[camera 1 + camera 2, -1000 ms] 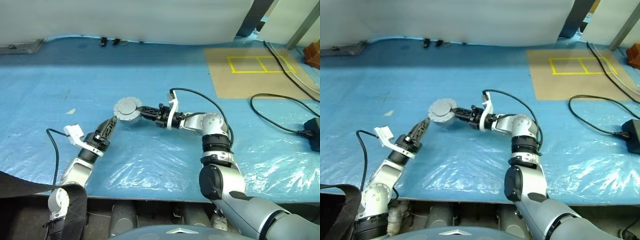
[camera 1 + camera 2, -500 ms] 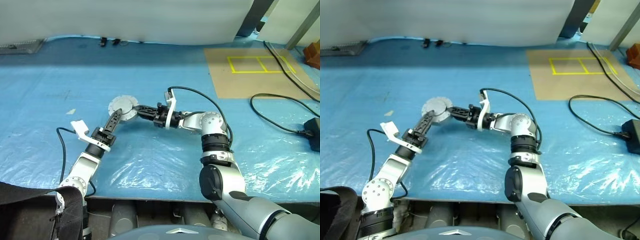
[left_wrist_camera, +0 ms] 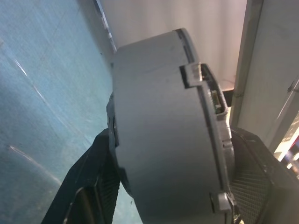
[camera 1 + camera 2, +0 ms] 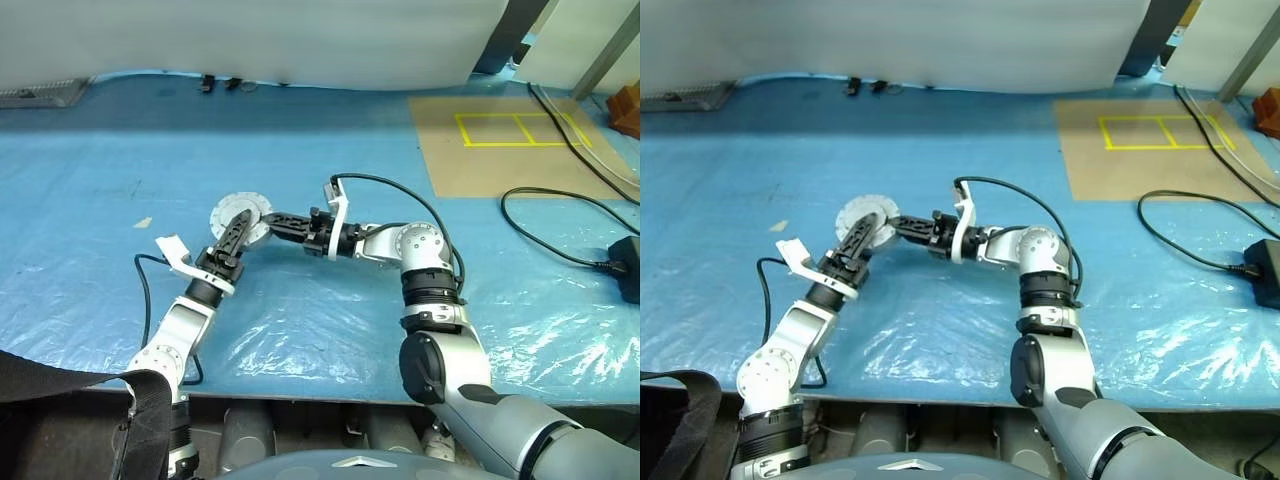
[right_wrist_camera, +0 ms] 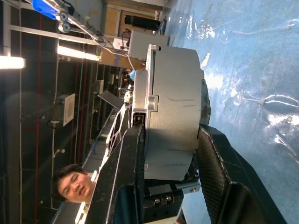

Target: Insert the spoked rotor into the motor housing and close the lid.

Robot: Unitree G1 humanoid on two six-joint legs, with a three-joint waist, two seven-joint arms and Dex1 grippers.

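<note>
The motor housing [image 4: 252, 204], a short round silver-grey drum, hangs tilted above the blue sheet. My right gripper [image 4: 268, 218] reaches in from the right and is shut across its thickness; in the right wrist view the housing [image 5: 173, 107] fills the gap between both fingers [image 5: 219, 163]. My left gripper [image 4: 238, 220] comes up from below and is open. Its fingers [image 3: 93, 177] stand close on either side of the housing [image 3: 159, 130]. A thin flanged plate caps one end; I cannot tell whether it is the lid. The spoked rotor is hidden.
A blue plastic sheet [image 4: 120, 150] covers the table. Brown cardboard [image 4: 500, 140] with a yellow taped rectangle lies at the far right. Black cables [image 4: 560, 230] and a black adapter [image 4: 628, 265] sit at the right edge. A person shows in the right wrist view.
My left gripper has moved forward and right, rolled, and now straddles the housing. The right gripper has kept its grip and hardly moved.
</note>
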